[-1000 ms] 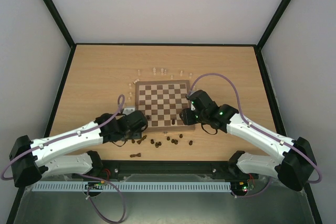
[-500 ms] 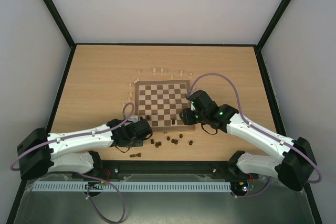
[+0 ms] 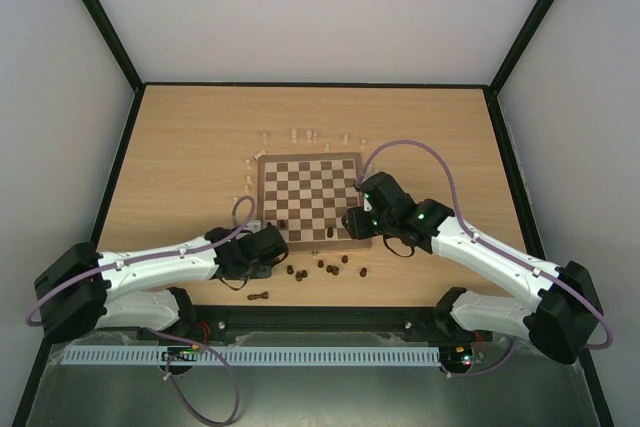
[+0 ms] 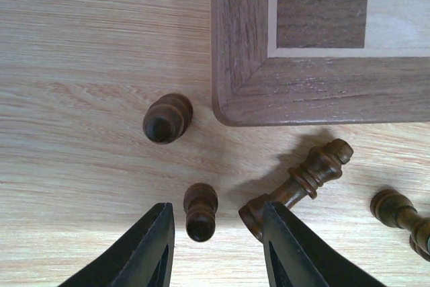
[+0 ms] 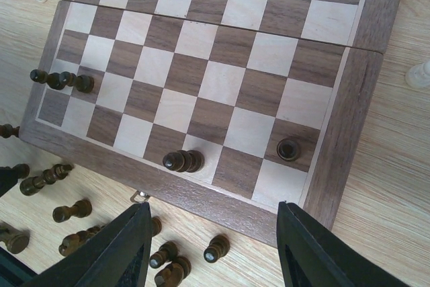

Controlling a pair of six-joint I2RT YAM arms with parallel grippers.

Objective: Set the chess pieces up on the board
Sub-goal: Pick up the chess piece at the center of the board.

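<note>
L gripper (image 4: 215,220) spread wide round a dark pawn (image 4: 201,212) beside the board (image 4: 302,92); R gripper (image 5: 211,223) also released.

Left pincer (image 4: 216,214) low, jaws parted, pointing down. Right pincer (image 5: 213,208) held higher, jaws wide apart.

You're in a robot lab test cell, not a home or shop. Plain white walls (image 3: 320,7) w/ black frame posts (image 3: 101,17) box in a light wood tabletop (image 3: 180,147). The left arm (image 3: 160,265) & right arm (image 3: 490,252) are bolted at its near edge. Purple cables (image 3: 405,142) loop off them, and a white slotted cable duct (image 3: 250,356) runs along the front.
</note>
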